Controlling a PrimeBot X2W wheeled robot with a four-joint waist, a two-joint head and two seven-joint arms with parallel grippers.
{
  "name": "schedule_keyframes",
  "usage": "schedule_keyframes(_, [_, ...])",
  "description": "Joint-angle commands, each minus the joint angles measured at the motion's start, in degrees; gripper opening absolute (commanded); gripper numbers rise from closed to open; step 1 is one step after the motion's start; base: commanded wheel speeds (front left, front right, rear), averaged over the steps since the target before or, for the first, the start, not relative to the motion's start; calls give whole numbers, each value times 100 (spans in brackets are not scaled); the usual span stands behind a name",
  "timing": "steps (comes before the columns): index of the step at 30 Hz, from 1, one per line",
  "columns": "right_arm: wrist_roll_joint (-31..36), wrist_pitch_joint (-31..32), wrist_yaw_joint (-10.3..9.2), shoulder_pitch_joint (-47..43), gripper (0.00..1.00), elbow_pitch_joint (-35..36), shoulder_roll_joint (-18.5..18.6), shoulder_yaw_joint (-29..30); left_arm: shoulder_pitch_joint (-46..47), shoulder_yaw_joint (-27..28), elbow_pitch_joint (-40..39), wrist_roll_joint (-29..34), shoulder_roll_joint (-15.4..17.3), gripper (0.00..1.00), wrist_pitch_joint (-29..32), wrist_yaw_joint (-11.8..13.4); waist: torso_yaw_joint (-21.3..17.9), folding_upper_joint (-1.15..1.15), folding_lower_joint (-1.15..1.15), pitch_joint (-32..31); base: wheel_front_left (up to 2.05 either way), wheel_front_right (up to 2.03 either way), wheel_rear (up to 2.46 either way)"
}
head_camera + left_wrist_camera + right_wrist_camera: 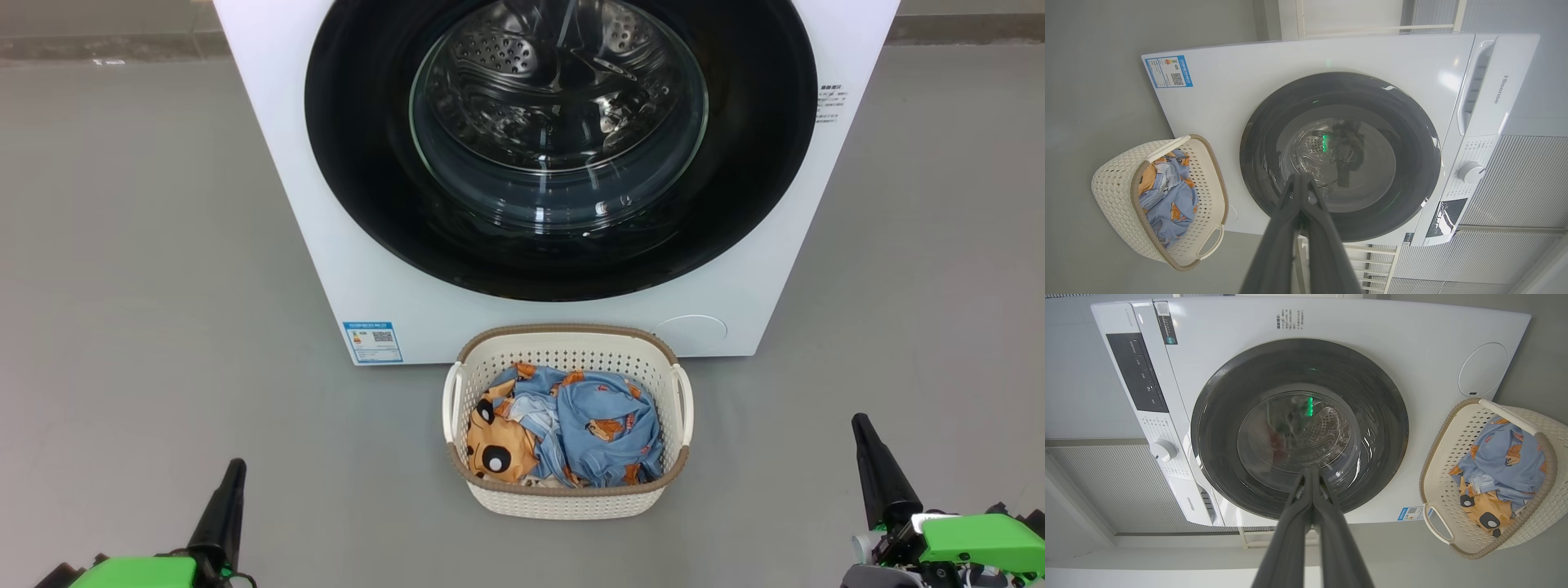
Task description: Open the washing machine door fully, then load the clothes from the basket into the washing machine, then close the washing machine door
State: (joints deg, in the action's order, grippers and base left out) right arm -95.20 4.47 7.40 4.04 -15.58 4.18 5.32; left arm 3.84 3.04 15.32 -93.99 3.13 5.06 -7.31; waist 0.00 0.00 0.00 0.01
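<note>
The white washing machine (359, 269) stands ahead with its round black washing machine door (560, 147) closed flat against the front; the steel drum shows through the glass. On the floor before it sits the cream basket (567, 498) holding the light blue bear-print clothes (563, 425). My left gripper (234, 467) is shut at the lower left and my right gripper (859, 423) is shut at the lower right, both empty and well short of the basket. In the wrist views the door (1339, 157) (1298, 428) lies beyond the touching fingertips (1299, 179) (1310, 473).
Grey floor (147, 286) spreads on both sides of the machine and basket. A blue label (373, 341) and a round flap (690, 333) mark the machine's lower front. Its control panel and dial (1163, 450) sit at the top. White slatted panels (1515, 183) show beyond the machine's top.
</note>
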Motion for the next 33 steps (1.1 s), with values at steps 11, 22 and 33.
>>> schedule_keyframes(11, [117, 26, 9, 242, 0, 130, 34, -99, 268, 208, -96, 63, 83, 0, 29, -18, 0, 0, 0, 0, 0, 0, 0])
schedule_keyframes(22, [125, 33, 9, 242, 0, 130, 28, -90, 269, 214, -96, 69, 78, 0, 35, -18, 0, 0, 0, 0, 0, 0, 0])
schedule_keyframes(33, [133, 41, 9, 243, 0, 129, 21, -81, 270, 222, -95, 75, 73, 0, 40, -18, 0, 0, 0, 0, 0, 0, 0])
